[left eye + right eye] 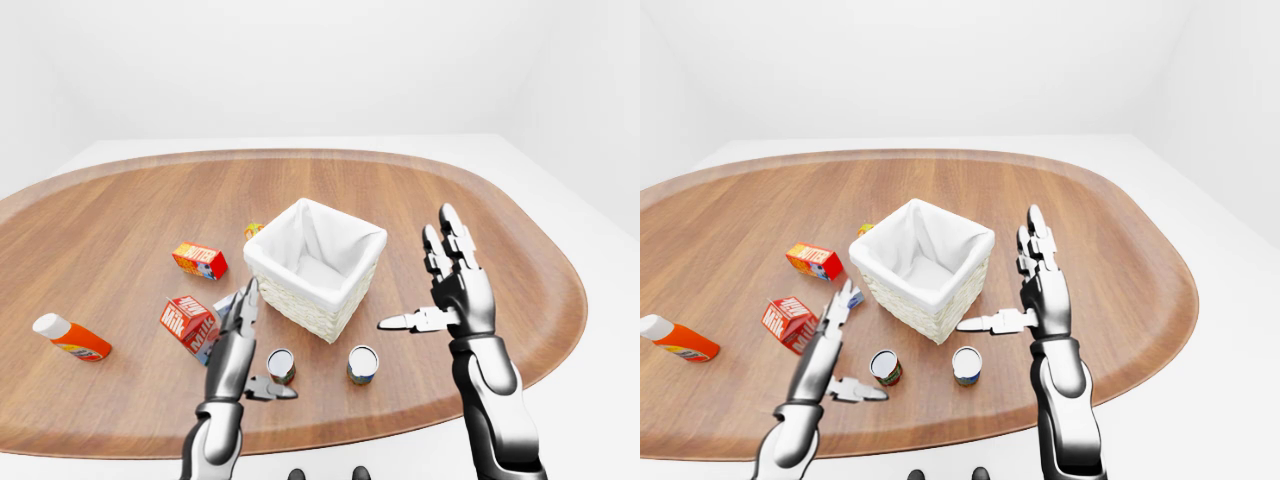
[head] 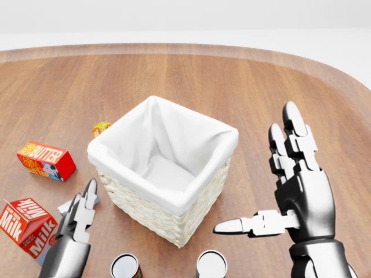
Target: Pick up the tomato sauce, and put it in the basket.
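A wide oval wooden table (image 1: 470,215) is filling the view, and a square wicker basket (image 1: 316,268) with a white cloth lining is sitting open near its middle. Two small cans are standing upright below the basket in the left-eye view, well apart from each other: one with a reddish label (image 1: 281,366) and one with a blue and green label (image 1: 362,364). The labels are too small to read, so it is only a fair guess that the reddish can is the tomato sauce. The robot's left hand (image 1: 240,345) is hovering with its fingers spread open and holding nothing, its thumb pointing rightward just below the reddish can, so that the can lies immediately to the right of the palm. The right hand (image 1: 455,290) is raised higher, also fully open and empty, its fingers pointing upward and its thumb reaching left toward the basket, with the blue and green can below and to its left. The left hand is plainly the nearer one to the reddish can, whose long axis is running vertically, so a sideways grasp around its body looks the natural approach. Further left, a milk carton (image 1: 190,326), a butter box (image 1: 199,260) and an orange bottle with a white cap (image 1: 71,338) are lying on the table.
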Available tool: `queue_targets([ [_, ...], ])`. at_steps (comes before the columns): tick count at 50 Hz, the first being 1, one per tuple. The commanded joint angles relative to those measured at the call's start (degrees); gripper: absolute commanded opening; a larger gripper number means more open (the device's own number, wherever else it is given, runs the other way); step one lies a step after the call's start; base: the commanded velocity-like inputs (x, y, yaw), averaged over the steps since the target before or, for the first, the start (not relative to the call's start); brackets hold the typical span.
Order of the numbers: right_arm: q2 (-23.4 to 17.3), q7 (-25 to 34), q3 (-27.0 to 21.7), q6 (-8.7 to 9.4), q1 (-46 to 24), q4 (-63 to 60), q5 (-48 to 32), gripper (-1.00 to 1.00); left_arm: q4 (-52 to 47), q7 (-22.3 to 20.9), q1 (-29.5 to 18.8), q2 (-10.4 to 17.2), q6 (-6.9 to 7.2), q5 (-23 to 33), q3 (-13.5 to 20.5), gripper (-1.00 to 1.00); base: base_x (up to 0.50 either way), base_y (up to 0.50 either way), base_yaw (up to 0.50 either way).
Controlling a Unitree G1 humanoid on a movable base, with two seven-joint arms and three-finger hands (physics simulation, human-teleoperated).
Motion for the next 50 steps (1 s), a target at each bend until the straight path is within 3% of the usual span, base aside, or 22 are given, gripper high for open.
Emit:
queue_targets([
  [1,0.03,0.04,0.14,0.0,0.18,-0.04,-0.09,1.0,1.86,0.83,-0.53,0.18,0.0,0.26,-0.04,1.0,0.0,0.0,0.0],
  [50,0.02,0.05,0.11,0.0,0.13,0.1,-0.09,1.0,9.27,3.43,-3.45,0.24,0.0,1.82,-0.71,1.0,0.0,0.0,0.0],
])
